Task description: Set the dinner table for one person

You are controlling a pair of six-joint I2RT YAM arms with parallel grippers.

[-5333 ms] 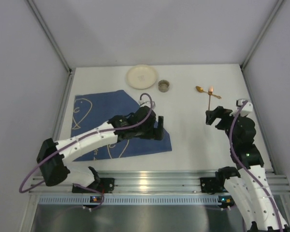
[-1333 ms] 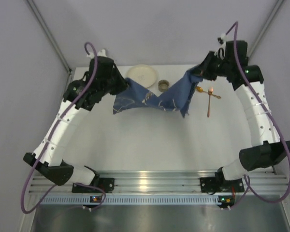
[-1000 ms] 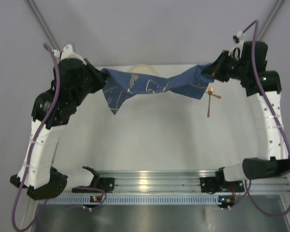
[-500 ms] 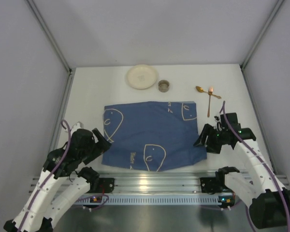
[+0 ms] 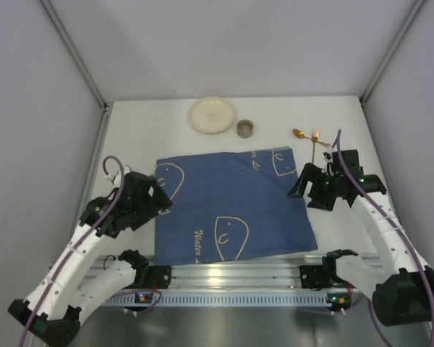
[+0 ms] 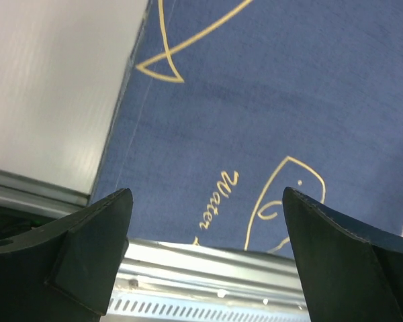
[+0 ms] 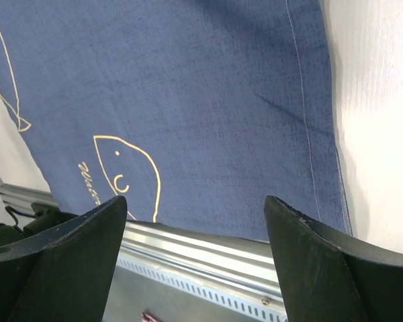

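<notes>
The dinner table [image 5: 130, 137] carries a plate [image 5: 212, 114] overhead only; wrist views show all jaws spread.

Left tool [image 6: 206, 194] and right tool [image 7: 195, 201] hover low, jaws spread wide.

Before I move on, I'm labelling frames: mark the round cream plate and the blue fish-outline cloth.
round cream plate [image 5: 212, 115], top view, its centre.
blue fish-outline cloth [image 5: 231, 206], top view, plain blue middle.

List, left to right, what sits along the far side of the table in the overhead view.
cream plate → small round metal cup → gold spoon
</notes>
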